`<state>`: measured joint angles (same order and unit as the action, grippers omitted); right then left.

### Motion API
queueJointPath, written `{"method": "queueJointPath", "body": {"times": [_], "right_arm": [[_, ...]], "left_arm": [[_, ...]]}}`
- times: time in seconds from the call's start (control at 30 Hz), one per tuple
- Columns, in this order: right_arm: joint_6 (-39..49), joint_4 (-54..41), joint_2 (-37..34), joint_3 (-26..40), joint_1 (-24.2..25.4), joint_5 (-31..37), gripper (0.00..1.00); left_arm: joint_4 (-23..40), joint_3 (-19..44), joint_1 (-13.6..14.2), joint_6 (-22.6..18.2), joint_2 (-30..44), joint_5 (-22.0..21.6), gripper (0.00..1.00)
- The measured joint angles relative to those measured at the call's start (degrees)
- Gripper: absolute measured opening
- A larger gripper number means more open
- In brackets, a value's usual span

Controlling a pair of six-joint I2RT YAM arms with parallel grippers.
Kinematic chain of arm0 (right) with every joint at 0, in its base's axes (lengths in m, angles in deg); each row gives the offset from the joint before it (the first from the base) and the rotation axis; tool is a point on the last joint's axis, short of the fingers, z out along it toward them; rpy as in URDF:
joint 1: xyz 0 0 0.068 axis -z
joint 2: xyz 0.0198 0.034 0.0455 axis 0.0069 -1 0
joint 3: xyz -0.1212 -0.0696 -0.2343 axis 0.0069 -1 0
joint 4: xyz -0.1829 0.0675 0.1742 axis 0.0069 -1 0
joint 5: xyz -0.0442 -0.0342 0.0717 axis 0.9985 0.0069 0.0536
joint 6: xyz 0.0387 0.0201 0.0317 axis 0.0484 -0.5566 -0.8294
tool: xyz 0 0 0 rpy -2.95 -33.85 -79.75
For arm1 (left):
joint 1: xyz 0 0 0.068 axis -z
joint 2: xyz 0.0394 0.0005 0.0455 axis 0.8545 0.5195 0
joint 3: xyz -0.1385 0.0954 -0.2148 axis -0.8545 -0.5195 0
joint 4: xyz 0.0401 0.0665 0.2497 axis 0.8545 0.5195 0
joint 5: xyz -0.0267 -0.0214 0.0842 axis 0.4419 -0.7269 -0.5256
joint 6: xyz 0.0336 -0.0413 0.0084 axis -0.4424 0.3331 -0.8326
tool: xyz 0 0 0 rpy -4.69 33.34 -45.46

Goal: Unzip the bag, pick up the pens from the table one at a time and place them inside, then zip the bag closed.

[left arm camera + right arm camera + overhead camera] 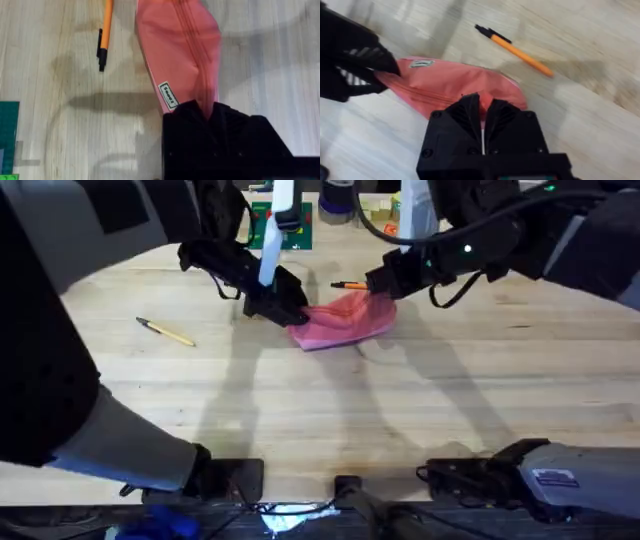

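The pink bag is held above the table at centre, stretched between both grippers. My left gripper is shut on the bag's left end; the left wrist view has its fingers pinching the fabric beside a small label. Over at the bag's far right end, my right gripper is shut, and its fingers clamp the bag along the zipper edge. An orange pen with a black end lies just behind the bag. A yellowish pen lies apart at the left.
A green board and some containers stand at the table's back edge, behind the grippers. Bare wood stretches in front of the bag toward the arm bases. A green corner shows near the left gripper.
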<state>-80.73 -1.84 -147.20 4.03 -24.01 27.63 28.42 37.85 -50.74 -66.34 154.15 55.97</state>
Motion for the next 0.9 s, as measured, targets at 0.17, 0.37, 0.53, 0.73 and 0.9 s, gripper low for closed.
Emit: {"method": "queueJointPath", "body": {"times": [0.17,0.37,0.53,0.73,0.9], "right_arm": [[-1.2,4.5,0.0,0.0,-1.0,-3.1,0.032],[-3.1,10.6,0.0,0.0,-6.3,-3.2,0.032],[-4.1,13.3,0.0,0.0,-10.2,-2.7,0.032],[-5.1,13.9,0.0,0.1,-12.6,-1.1,0.032],[-5.6,14.0,0.0,0.2,-13.4,-0.6,0.032]], "left_arm": [[0.4,0.0,-0.1,0.0,0.0,-0.8,0.042],[1.0,-0.2,-0.3,0.0,0.0,-2.4,0.042],[1.7,-0.3,-0.5,0.0,0.0,-3.5,0.042],[2.0,-0.4,-0.5,0.0,0.0,-3.7,0.041],[2.2,-0.4,-0.5,0.0,0.0,-3.9,0.041]]}}
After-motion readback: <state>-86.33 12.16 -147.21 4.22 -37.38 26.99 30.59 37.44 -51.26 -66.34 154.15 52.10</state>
